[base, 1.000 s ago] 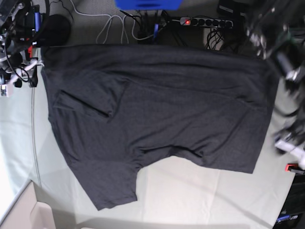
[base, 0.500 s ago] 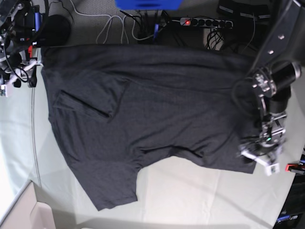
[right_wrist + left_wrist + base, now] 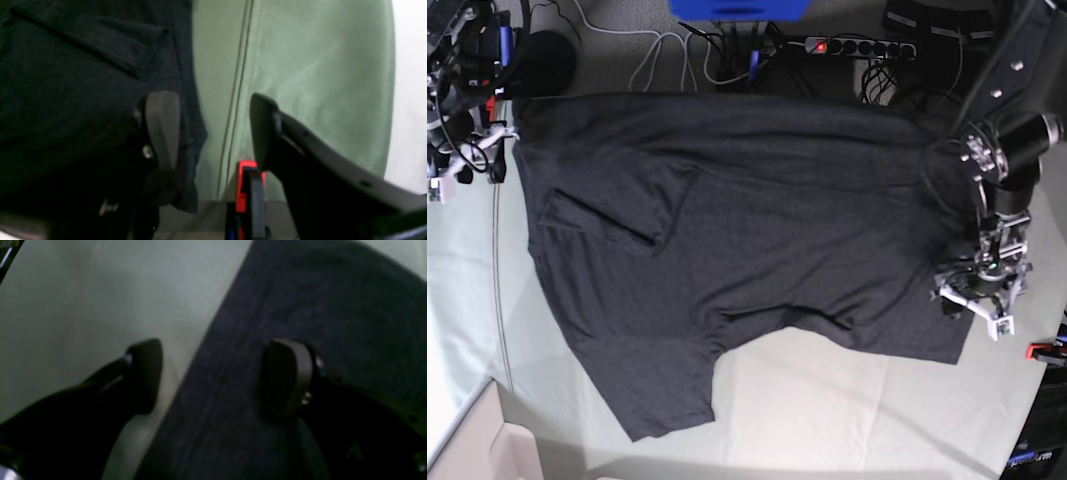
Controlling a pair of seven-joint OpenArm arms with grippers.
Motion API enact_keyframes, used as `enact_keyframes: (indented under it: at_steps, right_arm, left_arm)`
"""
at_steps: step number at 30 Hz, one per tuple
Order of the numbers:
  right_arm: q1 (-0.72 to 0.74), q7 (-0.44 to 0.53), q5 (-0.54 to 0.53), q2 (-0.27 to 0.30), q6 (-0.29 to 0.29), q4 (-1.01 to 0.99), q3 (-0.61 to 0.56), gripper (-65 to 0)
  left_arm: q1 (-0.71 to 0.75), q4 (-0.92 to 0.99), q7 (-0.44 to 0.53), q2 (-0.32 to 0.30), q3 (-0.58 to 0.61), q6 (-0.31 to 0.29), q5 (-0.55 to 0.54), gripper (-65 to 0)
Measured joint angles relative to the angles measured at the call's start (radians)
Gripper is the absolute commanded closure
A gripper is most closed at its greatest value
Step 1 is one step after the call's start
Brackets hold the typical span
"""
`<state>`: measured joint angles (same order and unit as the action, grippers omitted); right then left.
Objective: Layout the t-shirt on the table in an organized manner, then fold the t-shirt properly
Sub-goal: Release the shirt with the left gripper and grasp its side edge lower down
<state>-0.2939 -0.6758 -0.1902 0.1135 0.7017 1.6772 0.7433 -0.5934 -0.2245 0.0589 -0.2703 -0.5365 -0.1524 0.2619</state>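
The t-shirt [image 3: 757, 240] lies spread across the pale bench [image 3: 827, 400], still skewed, with one sleeve folded over near its left side, so the laying-out step looks to be in hand.

At the left of the base view the right tool [image 3: 213, 130] hangs spread above the shirt's side edge, pinching nothing, a red clamp [image 3: 245, 186] just below it.

At the right, the left tool [image 3: 977, 305] stands spread wide, straddling the shirt's hem at its lower corner; one finger is over the bench, the other over cloth.

The next move likely calls for closing on that edge and drawing it straight.

The multicoloured print is not visible, and whether the fingers touch the fabric cannot be told.
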Motion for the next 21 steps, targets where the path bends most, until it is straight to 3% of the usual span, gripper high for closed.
enact_keyframes:
  at_steps: [8,10,15,21]
  right_arm:
    - [0.000,0.000,0.000,0.000,0.000,0.000,0.000,-34.0]
    - [0.000,0.000,0.000,0.000,0.000,0.000,0.000,-34.0]
    - [0.000,0.000,0.000,0.000,0.000,0.000,0.001,-34.0]
    - [0.000,0.000,0.000,0.000,0.000,0.000,0.001,-34.0]
  left_arm:
    - [0.001,0.000,0.002,0.013,0.002,-0.001,0.000,-46.1]
    - [0.000,0.000,0.002,0.013,0.002,-0.001,0.000,-40.2]
    - [0.000,0.000,0.002,0.013,0.002,-0.001,0.000,-17.8]
    - [0.001,0.000,0.002,0.012,0.002,-0.001,-0.003,-0.1]
